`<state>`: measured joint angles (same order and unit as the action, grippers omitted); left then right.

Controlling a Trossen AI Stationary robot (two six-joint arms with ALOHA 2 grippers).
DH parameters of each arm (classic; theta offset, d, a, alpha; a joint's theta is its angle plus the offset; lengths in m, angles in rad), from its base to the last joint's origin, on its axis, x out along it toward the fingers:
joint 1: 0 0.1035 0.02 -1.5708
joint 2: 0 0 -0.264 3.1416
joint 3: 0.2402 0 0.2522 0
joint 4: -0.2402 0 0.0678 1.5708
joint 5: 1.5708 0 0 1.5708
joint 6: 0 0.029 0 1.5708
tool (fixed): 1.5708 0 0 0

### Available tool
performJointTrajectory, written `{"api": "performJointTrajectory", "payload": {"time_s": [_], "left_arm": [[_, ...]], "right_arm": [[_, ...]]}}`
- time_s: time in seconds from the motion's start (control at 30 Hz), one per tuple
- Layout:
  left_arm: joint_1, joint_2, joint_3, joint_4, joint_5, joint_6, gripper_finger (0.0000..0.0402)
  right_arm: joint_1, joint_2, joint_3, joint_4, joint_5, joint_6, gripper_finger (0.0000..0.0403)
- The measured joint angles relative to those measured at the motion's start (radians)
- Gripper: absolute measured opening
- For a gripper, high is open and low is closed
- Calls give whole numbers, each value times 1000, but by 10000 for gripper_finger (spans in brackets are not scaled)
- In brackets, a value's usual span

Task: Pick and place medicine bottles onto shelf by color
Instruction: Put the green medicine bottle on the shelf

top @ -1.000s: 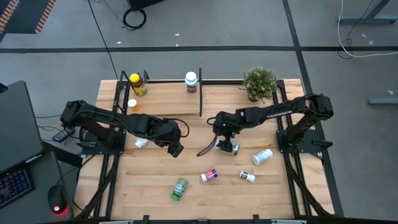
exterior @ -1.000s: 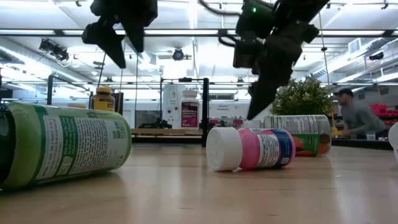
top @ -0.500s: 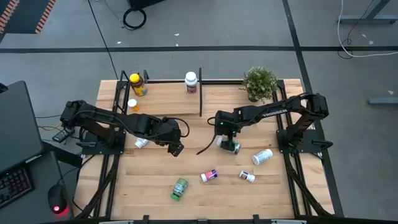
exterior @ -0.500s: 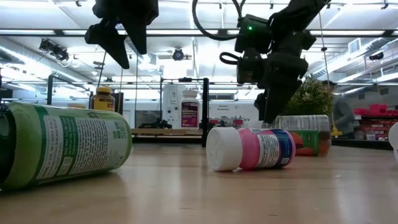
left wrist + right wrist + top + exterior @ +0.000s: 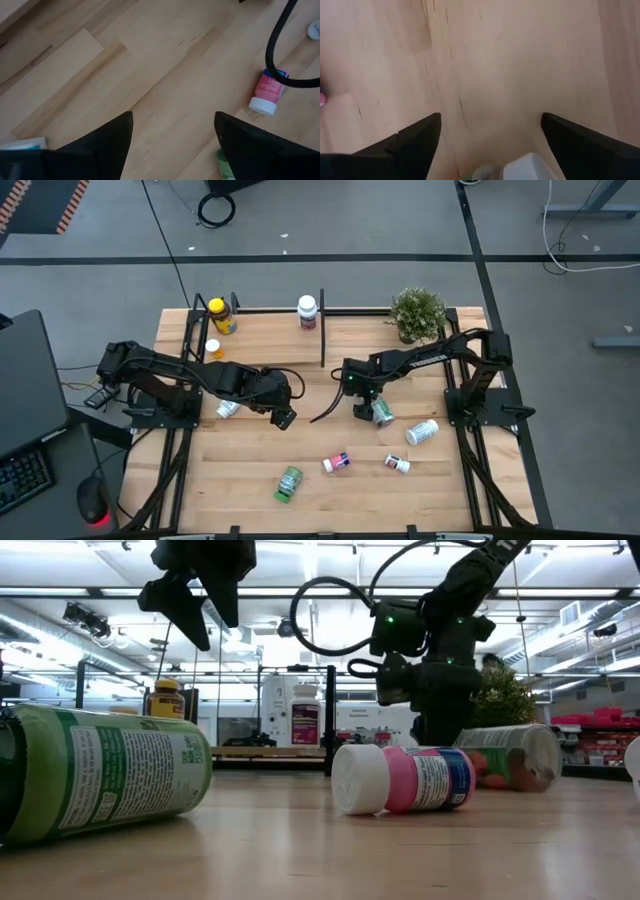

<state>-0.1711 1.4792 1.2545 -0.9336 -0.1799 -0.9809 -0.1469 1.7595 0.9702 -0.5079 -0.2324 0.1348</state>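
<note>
My right gripper [image 5: 362, 408] stands open, low over the table's middle, at a clear, green-labelled medicine bottle [image 5: 383, 414] that lies on its side. The bottle's white cap [image 5: 530, 167] shows between the fingers in the right wrist view. My left gripper [image 5: 283, 419] hangs open and high, left of centre, holding nothing. On the shelf [image 5: 265, 340] stand an amber yellow-capped bottle [image 5: 221, 316], a small bottle [image 5: 212, 348] and a white, magenta-labelled bottle [image 5: 307, 311]. A pink bottle [image 5: 337, 463], a green bottle [image 5: 289, 483] and two white bottles [image 5: 422, 431] [image 5: 398, 464] lie on the table. My right gripper points down with its open fingers on either side of the lying bottle's cap end [image 5: 530, 167]. I cannot tell whether a finger touches the bottle, which lies on its side on the table.
A potted plant [image 5: 418, 313] stands at the far right corner. Another white bottle [image 5: 227, 409] lies under the left arm. The shelf's black upright post [image 5: 322, 330] rises just far-left of my right gripper. A black cable [image 5: 325, 415] loops off the right arm.
My right gripper has come down toward the table over the green-labelled bottle, tipping a little steeper. The bottle has shifted a little toward the table's right edge and still lies on its side.
</note>
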Motion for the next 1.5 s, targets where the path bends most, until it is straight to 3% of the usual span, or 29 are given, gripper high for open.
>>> {"api": "performJointTrajectory", "payload": {"time_s": [0.3, 0.53, 0.87, 1.03, 1.23, 1.4, 1.5], "left_arm": [[7, 0, 0, 1, 0, 2, 286], [35, 0, 0, 2, 21, -81, 286], [88, 0, 0, 3, 61, 45, 286], [104, 0, 0, 3, 62, 83, 286], [107, 0, 0, 3, 62, 77, 286], [93, 0, 0, 8, 62, 45, 286], [72, 0, 0, 15, 61, 31, 286]], "right_arm": [[-75, -81, 64, -201, 32, 34, 354], [-112, -93, 68, -336, 28, 151, 380], [-109, -93, 68, -371, -103, 334, 393], [-140, -93, 108, -482, -110, 301, 392], [-158, -103, 221, -634, -99, 126, 392], [-132, -151, 277, -622, -110, 37, 392], [-90, -174, 283, -620, -41, 23, 392]]}}
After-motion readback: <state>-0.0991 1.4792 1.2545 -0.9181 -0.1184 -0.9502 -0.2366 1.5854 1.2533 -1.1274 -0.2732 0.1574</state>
